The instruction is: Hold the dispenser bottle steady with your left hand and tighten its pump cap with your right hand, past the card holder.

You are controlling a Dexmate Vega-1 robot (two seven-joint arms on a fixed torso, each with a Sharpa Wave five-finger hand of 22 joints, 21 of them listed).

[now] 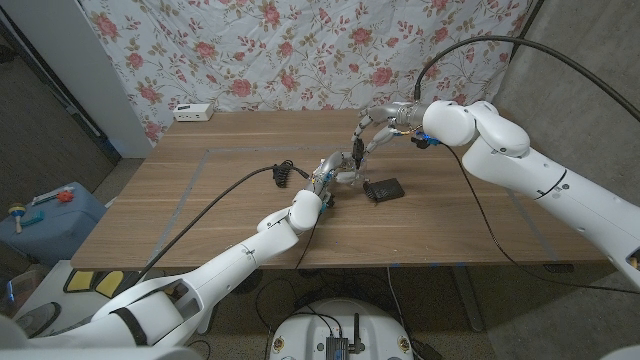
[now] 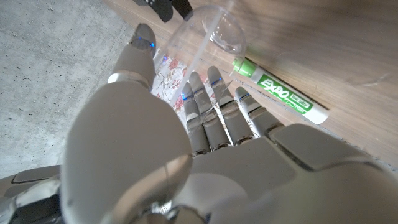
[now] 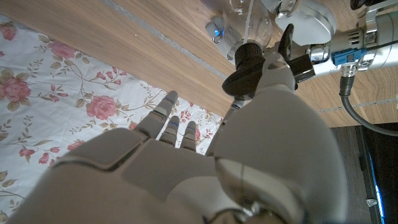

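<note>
Now the left hand (image 1: 335,168) is near the middle of the wooden counter (image 1: 200,200) and it grips the clear dispenser bottle (image 2: 198,43). In the left wrist view the fingers (image 2: 214,109) are wrapped on one side of the transparent body and the thumb lies on the other side, so the bottle stands inside the hand. A thin tube shows through the clear wall.

The right hand (image 1: 378,128) comes over the left hand from the far side of the counter. In the right wrist view its thumb lies against the black pump cap (image 3: 247,65) on top of the bottle, while the other fingers (image 3: 169,124) point past the cap, stretched and apart from each other. I cannot tell if a finger presses the cap from the other side, so the grasp of this hand is not sure.

A green dry-erase marker (image 2: 281,98) lies on the counter just beside the left hand's fingertips. The black card holder (image 1: 384,188) lies flat on the counter near the left hand, on the side of the robot's right arm and below the right hand. A white box (image 1: 194,112) sits at the far edge of the counter, well apart from both hands, before a flowered cloth (image 1: 300,50).
</note>
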